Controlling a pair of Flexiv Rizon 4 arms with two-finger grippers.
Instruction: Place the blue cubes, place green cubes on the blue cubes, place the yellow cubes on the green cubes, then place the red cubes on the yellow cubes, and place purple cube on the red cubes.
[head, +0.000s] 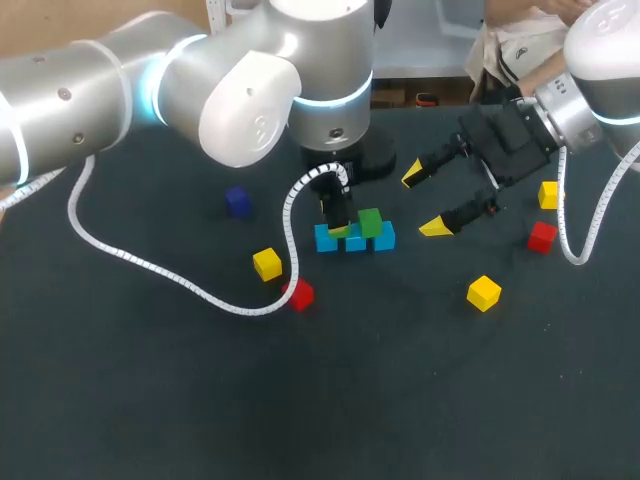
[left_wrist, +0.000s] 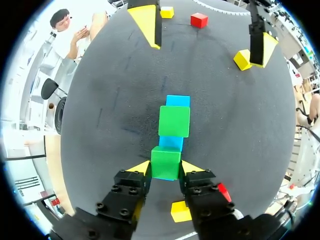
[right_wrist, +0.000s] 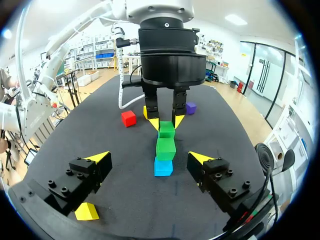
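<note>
Gripping the green cube (left_wrist: 166, 161) by two flat sides with the left end effector (left_wrist: 166, 168); likely light, hard, slippy.

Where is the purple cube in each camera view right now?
Head view: the purple cube sits alone, left of the blue cubes.
Left wrist view: not in it.
Right wrist view: the cube lies beyond the left claw, which grips a green cube.
Shared landmark: the row of blue cubes, seen in all three.
</note>
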